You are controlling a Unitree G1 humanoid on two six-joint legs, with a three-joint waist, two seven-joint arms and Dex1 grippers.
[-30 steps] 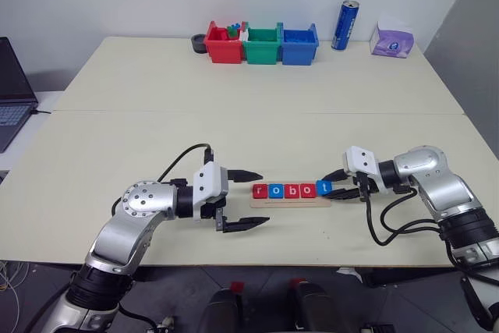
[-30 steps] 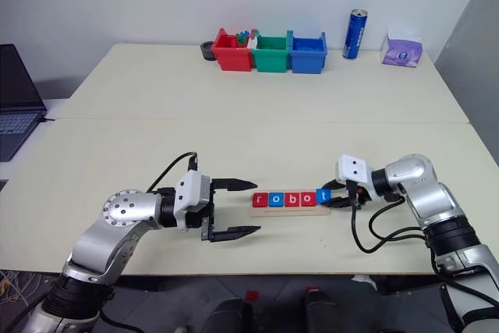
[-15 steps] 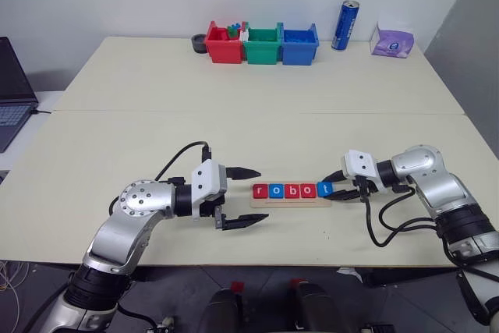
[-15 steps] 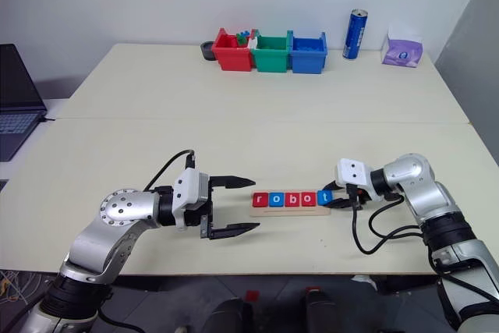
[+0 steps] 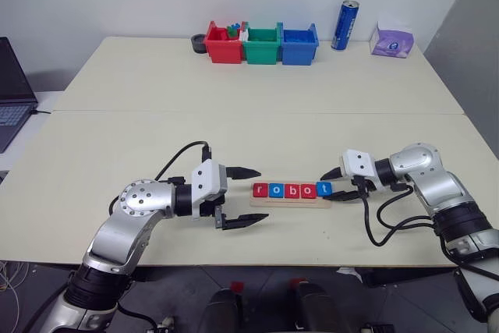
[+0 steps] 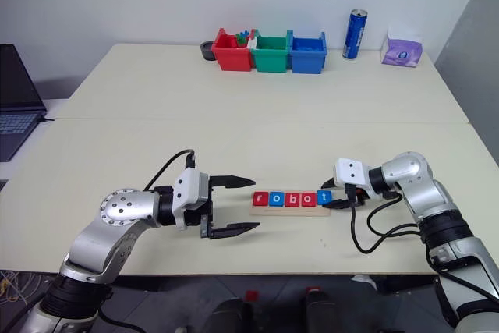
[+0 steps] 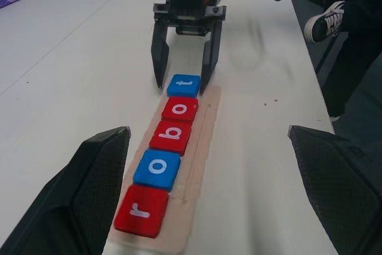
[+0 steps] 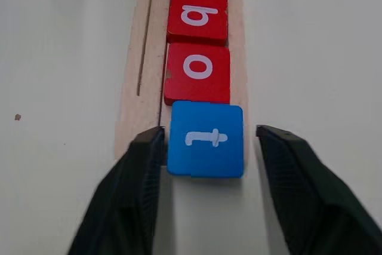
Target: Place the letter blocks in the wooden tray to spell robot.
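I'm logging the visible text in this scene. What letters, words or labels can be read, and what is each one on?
"r": red block at the wooden tray's end.
"o": blue block.
"b": red block.
"o": red block.
"t": blue block, between the right tool's open fingers.
Blue can: print too small to read.
Purple tissue pack: print too small to read.

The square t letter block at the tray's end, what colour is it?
Blue with a white letter; the right wrist view shows it best.

Five flat letter blocks (image 5: 292,190) lay face up in a row along the wooden tray (image 5: 289,203), near the table's front edge: red r, blue o, red b, red o, blue t, spelling robot.
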